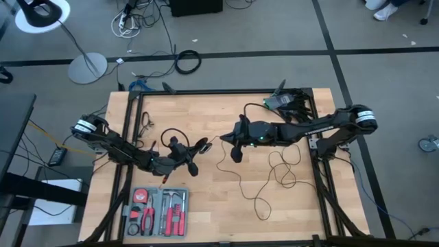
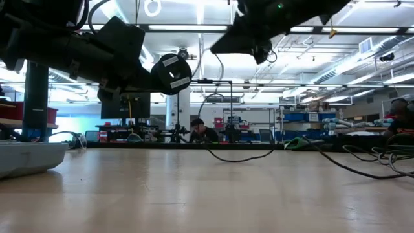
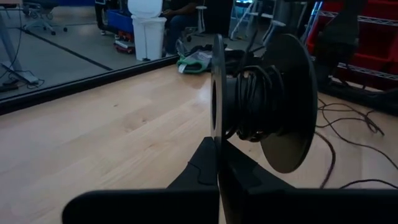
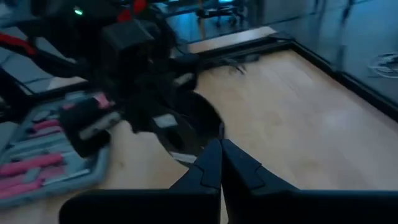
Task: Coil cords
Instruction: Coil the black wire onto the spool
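Observation:
A black spool (image 1: 200,145) with two round flanges carries wound black cord; it also shows in the left wrist view (image 3: 267,99) and the low view (image 2: 171,73). My left gripper (image 1: 188,154) is shut on it, above the table's middle. The cord runs from the spool toward my right gripper (image 1: 236,152), which is shut just right of the spool. The rest of the cord (image 1: 278,171) lies in loose loops on the table's right half, and it shows in the low view (image 2: 239,157). My left gripper pinches the rim of the spool's near flange (image 3: 215,146) between its two fingers (image 3: 239,174). The spool is lifted clear of the table, its axle about level, with cord wound on the hub (image 3: 249,99). My right gripper is shut where the cord (image 1: 221,138) leaves the spool. Its own fingers (image 4: 208,168) hide the contact, and the cord does not show between them. From there the cord hangs slack to the table.
A grey tool case (image 1: 159,209) with pink-handled tools lies at the near left. A small dark bundle (image 1: 145,123) lies at the far left, and black gear (image 1: 288,101) sits at the far right corner. Black rails (image 1: 130,158) edge the table.

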Robot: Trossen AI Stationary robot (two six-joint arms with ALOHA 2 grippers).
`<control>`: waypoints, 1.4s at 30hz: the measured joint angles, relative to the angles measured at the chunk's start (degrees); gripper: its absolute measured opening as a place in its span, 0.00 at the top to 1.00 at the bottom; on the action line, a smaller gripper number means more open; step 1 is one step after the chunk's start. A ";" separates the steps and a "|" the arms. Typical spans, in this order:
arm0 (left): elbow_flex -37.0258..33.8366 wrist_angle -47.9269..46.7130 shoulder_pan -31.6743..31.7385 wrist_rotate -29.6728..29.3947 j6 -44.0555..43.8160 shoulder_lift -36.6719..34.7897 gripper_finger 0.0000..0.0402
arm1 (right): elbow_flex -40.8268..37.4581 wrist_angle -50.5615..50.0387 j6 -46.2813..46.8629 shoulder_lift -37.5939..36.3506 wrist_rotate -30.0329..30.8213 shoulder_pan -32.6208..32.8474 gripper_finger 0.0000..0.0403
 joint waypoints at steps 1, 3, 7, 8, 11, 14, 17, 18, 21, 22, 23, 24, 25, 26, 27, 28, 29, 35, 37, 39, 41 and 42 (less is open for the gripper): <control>0.00 -0.06 0.00 -0.26 -0.01 0.00 1.00 | 0.86 0.02 0.00 0.86 -0.75 0.12 1.00; 0.02 -0.46 0.02 -0.36 -0.31 0.00 1.00 | 3.42 0.04 -0.28 3.40 -1.31 0.53 1.00; 0.01 -0.71 0.02 -0.45 -0.41 0.00 1.00 | 10.04 -0.36 -2.80 9.08 -2.81 1.48 1.00; 0.01 -0.79 0.02 -0.42 -0.40 0.00 1.00 | 11.96 -0.65 -3.32 10.61 -2.82 1.71 1.00; 0.01 -1.66 0.02 -0.78 -1.43 0.00 1.00 | 17.71 -3.63 -4.05 14.74 -3.07 2.16 1.00; 0.00 -2.09 0.04 -1.32 -1.86 0.00 1.00 | 22.26 -6.91 -4.08 18.56 -3.83 2.66 1.00; 0.00 -1.99 0.04 -1.42 -1.66 0.00 1.00 | 24.38 -8.68 -4.03 21.82 -3.83 3.25 1.00; 0.00 -1.98 0.04 -1.42 -1.65 0.00 1.00 | 24.49 -8.87 -3.81 22.76 -3.85 3.35 1.00; 0.00 -1.63 0.04 -1.54 -1.64 0.00 1.00 | 24.47 -9.65 -2.40 25.53 -3.86 3.45 1.00; 0.00 -1.44 0.04 -1.73 -1.64 0.00 1.00 | 24.47 -9.95 -2.10 26.33 -3.80 3.57 1.00; 0.00 -1.35 0.04 -1.98 -1.64 0.00 1.00 | 24.47 -9.84 -2.09 27.19 -3.71 3.69 1.00; 0.00 -1.41 0.02 -2.07 -1.66 0.02 1.00 | 24.47 -9.95 -2.09 27.89 -3.48 3.84 0.99; -0.04 -1.39 -0.02 -2.18 -1.64 0.07 1.00 | 24.47 -10.17 -2.06 28.52 -3.29 4.03 0.99; -0.04 -1.37 -0.06 -2.07 -1.64 0.07 1.00 | 24.47 -10.21 -2.09 29.21 -3.18 4.21 0.99; -0.04 -1.35 -0.07 -1.85 -1.64 0.09 1.00 | 24.46 -10.48 -2.09 29.49 -3.18 4.40 0.98; -0.08 -1.22 -0.07 -1.87 -1.62 0.09 1.00 | 24.23 -10.66 -2.38 29.81 -3.16 4.55 0.98; -0.09 -1.14 -0.07 -1.79 -1.47 0.09 1.00 | 23.82 -10.63 -2.91 29.97 -2.95 4.71 0.98; -0.31 -0.85 -0.58 -1.74 -1.38 0.17 1.00 | 18.37 -5.24 -2.98 29.40 -1.17 5.04 0.98; -1.01 0.47 -0.59 -2.19 -1.83 0.17 1.00 | 15.80 -1.26 -2.70 28.61 -1.25 5.04 0.98; -1.99 2.59 -0.57 -2.70 -2.91 0.14 1.00 | 12.58 3.32 -1.95 27.55 -1.11 5.10 0.97; -3.10 5.21 -0.52 -3.59 -3.17 0.02 1.00 | 8.64 7.98 -1.62 26.37 -1.13 5.16 0.96; -3.56 6.66 -0.50 -3.79 -3.15 -0.04 1.00 | 6.53 10.81 -1.62 25.61 -1.18 5.19 0.96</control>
